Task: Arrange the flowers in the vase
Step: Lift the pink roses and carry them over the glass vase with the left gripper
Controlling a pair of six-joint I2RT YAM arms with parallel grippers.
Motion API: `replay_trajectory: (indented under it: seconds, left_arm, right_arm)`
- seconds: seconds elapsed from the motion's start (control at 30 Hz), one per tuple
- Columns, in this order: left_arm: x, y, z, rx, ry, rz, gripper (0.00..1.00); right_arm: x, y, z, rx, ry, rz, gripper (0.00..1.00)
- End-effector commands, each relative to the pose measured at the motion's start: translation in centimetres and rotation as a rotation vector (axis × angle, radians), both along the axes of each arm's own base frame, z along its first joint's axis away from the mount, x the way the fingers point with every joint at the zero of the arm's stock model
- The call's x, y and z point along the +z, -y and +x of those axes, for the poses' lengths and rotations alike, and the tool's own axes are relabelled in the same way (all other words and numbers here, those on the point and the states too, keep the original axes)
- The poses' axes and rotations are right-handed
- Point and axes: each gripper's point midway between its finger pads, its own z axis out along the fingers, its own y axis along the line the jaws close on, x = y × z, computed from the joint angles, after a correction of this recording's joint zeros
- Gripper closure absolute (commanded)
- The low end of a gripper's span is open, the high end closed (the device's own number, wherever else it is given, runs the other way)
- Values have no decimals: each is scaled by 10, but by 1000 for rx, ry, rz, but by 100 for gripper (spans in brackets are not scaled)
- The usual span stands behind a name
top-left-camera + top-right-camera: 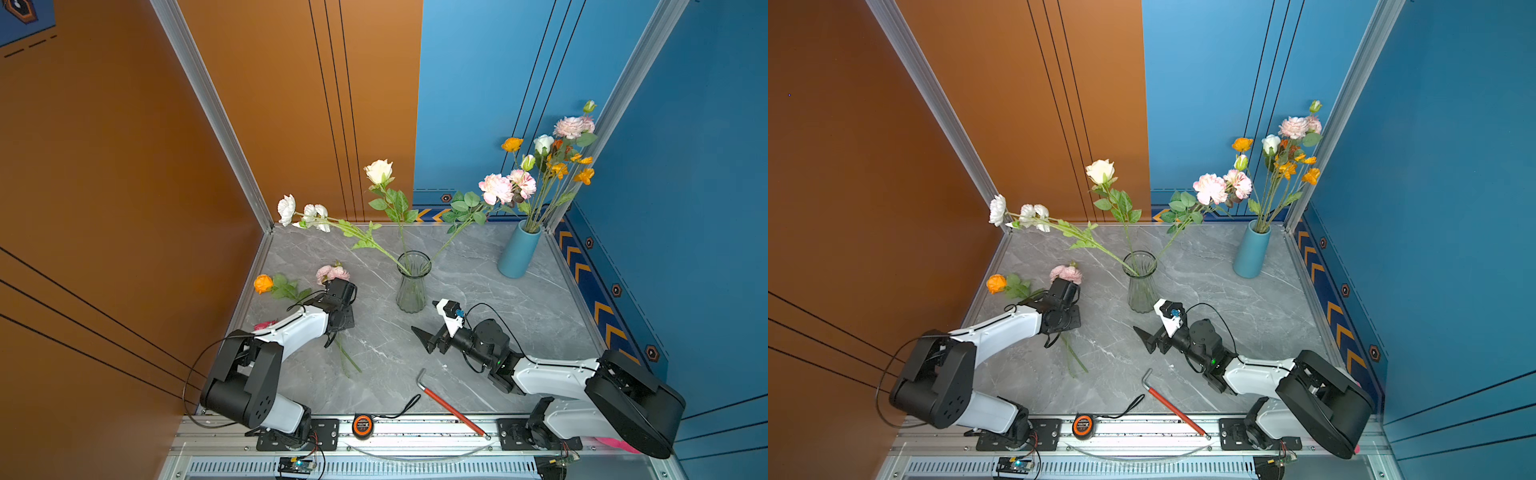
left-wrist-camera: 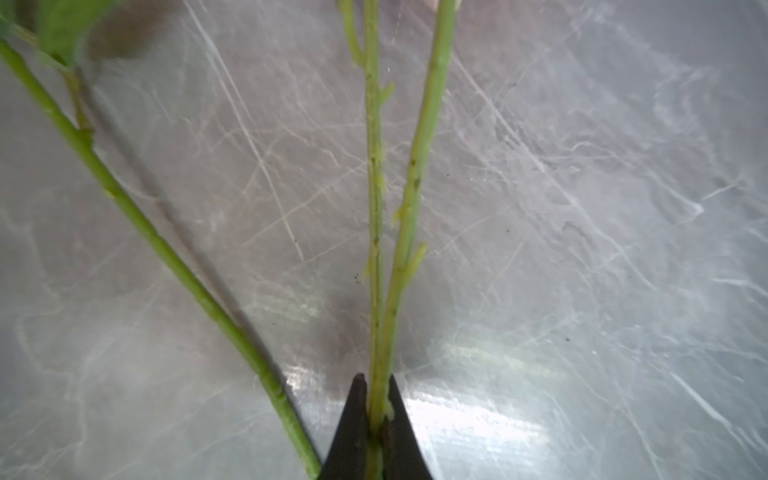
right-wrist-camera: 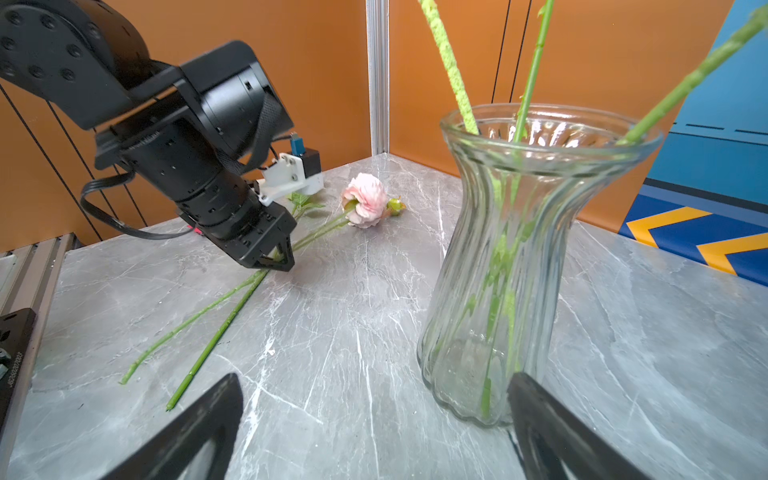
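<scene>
Left wrist view: two thin, knobbly green stems [image 2: 376,249], tops cut off, pinched by black left end effector [image 2: 377,415] on veined grey tabletop [image 2: 582,249]. Three flowers [image 1: 378,171] stand in ribbed glass vase [image 3: 519,249]. Right end effector [image 3: 374,382] spread, tips blurred.

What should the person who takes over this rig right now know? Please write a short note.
Left gripper: shut on the stem of the pink flower, which lies on the table.
Right gripper: open, empty, near the glass vase.
Done: three stems stand in the glass vase.
Left to do: the pink flower, then the orange flower lying beside it.
The blue vase in the back corner holds its own bunch.
</scene>
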Motion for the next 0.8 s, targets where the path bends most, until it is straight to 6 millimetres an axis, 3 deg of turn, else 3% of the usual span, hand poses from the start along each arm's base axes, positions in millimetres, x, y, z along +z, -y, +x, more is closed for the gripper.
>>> replay_trajectory:
  seconds: [0.0,0.17,0.33,0.57,0.77]
  left_arm:
    - [24,-22,-8,57,57,69,100]
    - [60,-66,-25,260,193,117,100]
    - [98,-90,-45,437,400,63,100]
    - [234,-99,-60,398,794,228,100]
    - [320,-92,-81,346,1025,315,100]
  right_arm:
    - [7,-5,0,14,19,0,0]
    - [6,-7,0,22,16,1,0]
    - [7,-7,0,20,16,1,0]
    - [7,-9,-1,28,15,3,0]
    - [5,-9,0,26,12,2,0]
